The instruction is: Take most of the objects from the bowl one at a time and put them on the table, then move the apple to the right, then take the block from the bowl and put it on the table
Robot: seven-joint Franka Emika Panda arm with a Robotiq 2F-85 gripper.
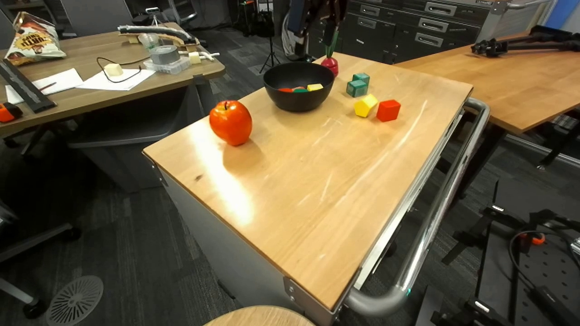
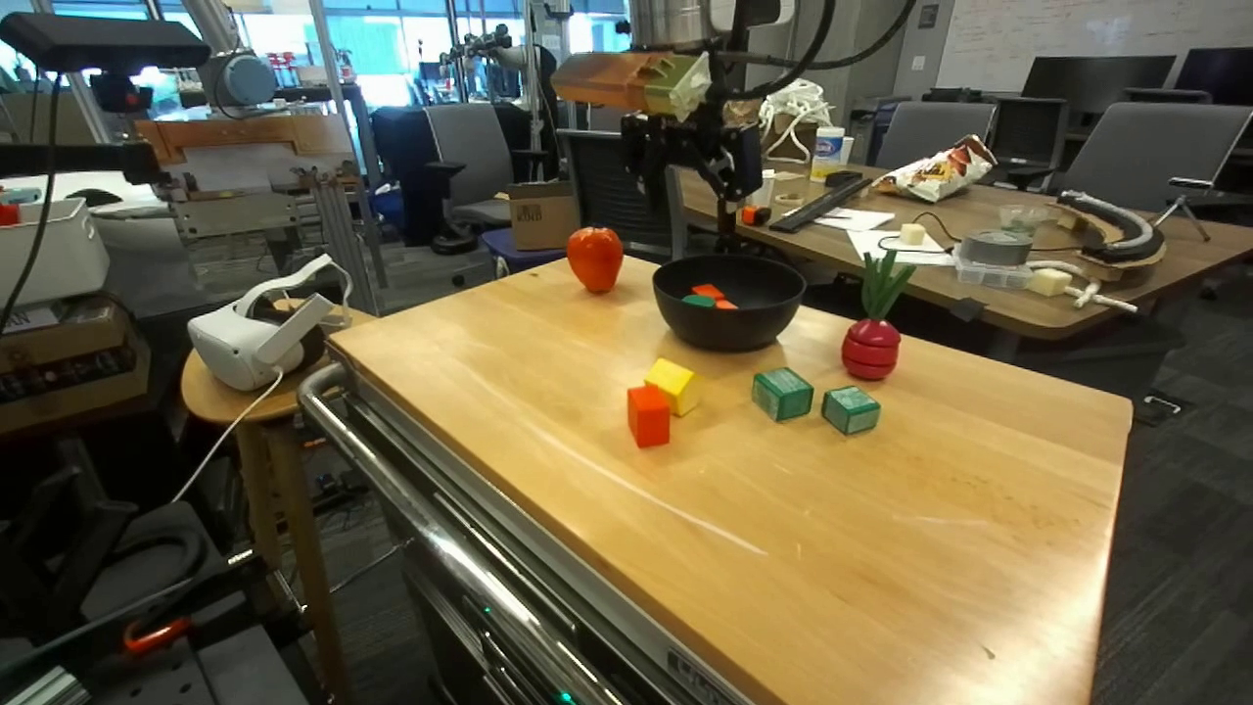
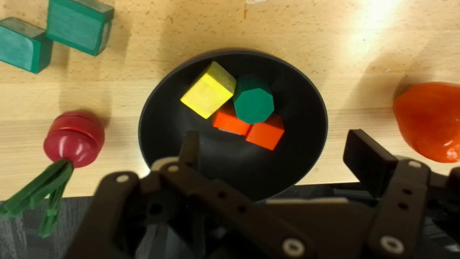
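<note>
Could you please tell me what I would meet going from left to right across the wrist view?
Left green block → right green block → black bowl, holding a yellow block left of a dark green block → apple.

Below the gripper [image 3: 277, 154] the way into the bowl [image 3: 300, 104] is free, rim clearance uncertain; apple [image 3: 429, 120] and radish [image 3: 73, 138] flank both.

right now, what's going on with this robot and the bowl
A robot gripper hangs open near a black bowl, holding nothing; it seems partway through emptying the bowl onto the table. Inside the bowl are a yellow block, a green block and two red blocks. On the table lie two green blocks, another yellow block and one loose red block. The apple stands apart from the bowl.
</note>
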